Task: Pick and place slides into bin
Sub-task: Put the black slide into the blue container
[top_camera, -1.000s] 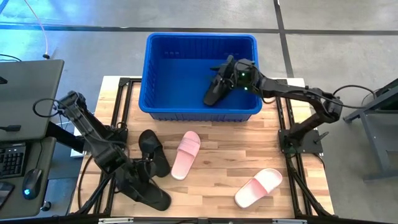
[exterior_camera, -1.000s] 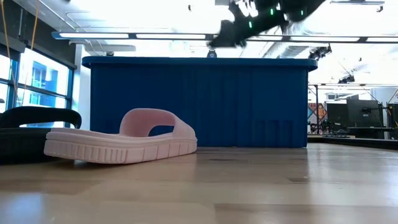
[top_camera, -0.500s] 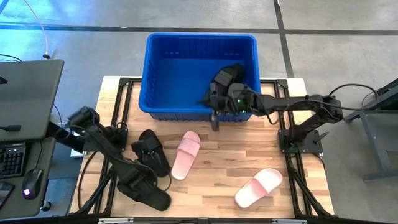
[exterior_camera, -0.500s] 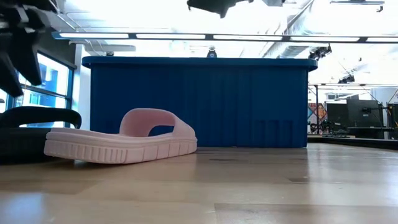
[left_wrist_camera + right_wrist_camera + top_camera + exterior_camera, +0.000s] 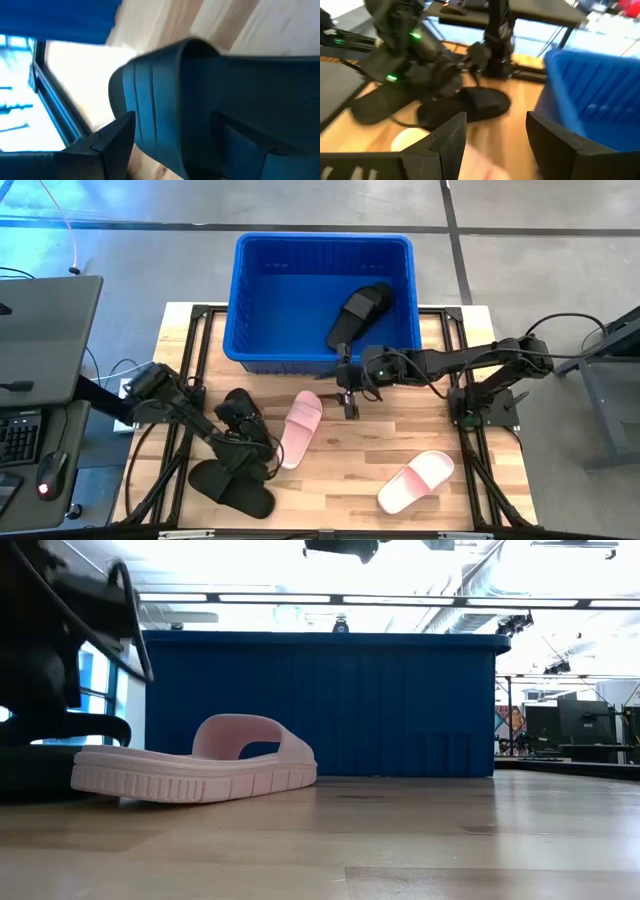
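The blue bin (image 5: pixel 322 300) stands at the table's far edge. One black slide (image 5: pixel 360 315) lies tilted inside it by the right wall. My right gripper (image 5: pixel 349 402) hangs open and empty above the table, just in front of the bin; it also shows in its wrist view (image 5: pixel 495 145). My left gripper (image 5: pixel 250 442) is open, low at a black slide (image 5: pixel 243 420) near the left. That slide's strap fills the left wrist view between the fingers. A second black slide (image 5: pixel 235 485) and two pink slides (image 5: pixel 300 427) (image 5: pixel 415 480) lie sole-down on the table. My left gripper has its fingers (image 5: pixel 102 145) on either side of the strap of the black slide, which rests on the table. I cannot tell whether they touch it.
The pink slide (image 5: pixel 195 765) lies between the two grippers, in front of the bin's near wall (image 5: pixel 320 705). Bare wood shows at the table's middle and right. A laptop and keyboard (image 5: pixel 40 340) sit beyond the left edge.
My right gripper has let go of a black slide, which now lies in the bin. It has then drawn back over the bin's near wall toward the table's near edge. My left gripper has gone toward the bin and down onto the black slide.
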Robot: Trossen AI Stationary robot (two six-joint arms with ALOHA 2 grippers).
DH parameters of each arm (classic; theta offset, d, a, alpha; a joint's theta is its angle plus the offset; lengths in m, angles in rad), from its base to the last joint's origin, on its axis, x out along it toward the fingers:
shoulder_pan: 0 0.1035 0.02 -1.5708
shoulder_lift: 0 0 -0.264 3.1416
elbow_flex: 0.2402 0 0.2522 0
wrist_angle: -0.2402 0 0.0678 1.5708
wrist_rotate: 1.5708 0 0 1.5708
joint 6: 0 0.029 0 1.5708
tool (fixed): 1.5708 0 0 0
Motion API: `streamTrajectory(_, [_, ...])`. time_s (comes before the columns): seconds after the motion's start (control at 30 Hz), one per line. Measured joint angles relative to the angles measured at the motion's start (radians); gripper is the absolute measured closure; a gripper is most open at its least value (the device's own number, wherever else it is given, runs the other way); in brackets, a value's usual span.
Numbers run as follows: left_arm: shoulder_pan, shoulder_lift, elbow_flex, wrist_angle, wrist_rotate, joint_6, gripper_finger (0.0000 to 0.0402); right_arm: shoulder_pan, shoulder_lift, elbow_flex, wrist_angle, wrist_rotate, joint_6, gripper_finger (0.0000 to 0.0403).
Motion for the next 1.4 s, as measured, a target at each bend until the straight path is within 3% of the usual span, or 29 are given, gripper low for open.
streamTrajectory(0.13, [0.025, 0.046, 0.000, -0.001, 0.062, 0.039, 0.0172, 0.043, 0.000, 0.000, -0.081, 0.000, 0.108, 0.0206])
streamTrajectory(0.27, [0.021, 0.052, 0.000, 0.013, 0.099, 0.049, 0.0234, 0.098, 0.000, 0.000, -0.194, 0.026, 0.189, 0.0206])
streamTrajectory(0.47, [-0.022, 0.046, 0.098, -0.027, 0.120, 0.056, 0.0382, 0.201, 0.000, 0.000, -0.351, 0.236, 0.268, 0.0206])
streamTrajectory(0.57, [-0.058, 0.046, 0.218, -0.101, 0.086, 0.068, 0.0379, 0.260, 0.001, -0.001, -0.417, 0.371, 0.358, 0.0206])
streamTrajectory(0.77, [-0.145, 0.046, 0.497, -0.213, -0.096, 0.181, 0.0392, 0.339, -0.008, -0.002, -0.432, 0.529, 0.341, 0.0206])
streamTrajectory(1.03, [-0.194, 0.039, 0.812, -0.216, -0.459, 0.520, 0.0390, 0.385, -0.012, -0.002, -0.435, 0.573, 0.341, 0.0206])
streamTrajectory(1.2, [-0.130, 0.039, 0.951, -0.216, -0.710, 0.784, 0.0390, 0.387, -0.012, -0.002, -0.434, 0.574, 0.341, 0.0206])
streamTrajectory(1.4, [0.077, 0.038, 1.022, -0.216, -0.797, 0.970, 0.0397, 0.387, -0.012, -0.002, -0.436, 0.574, 0.317, 0.0206])
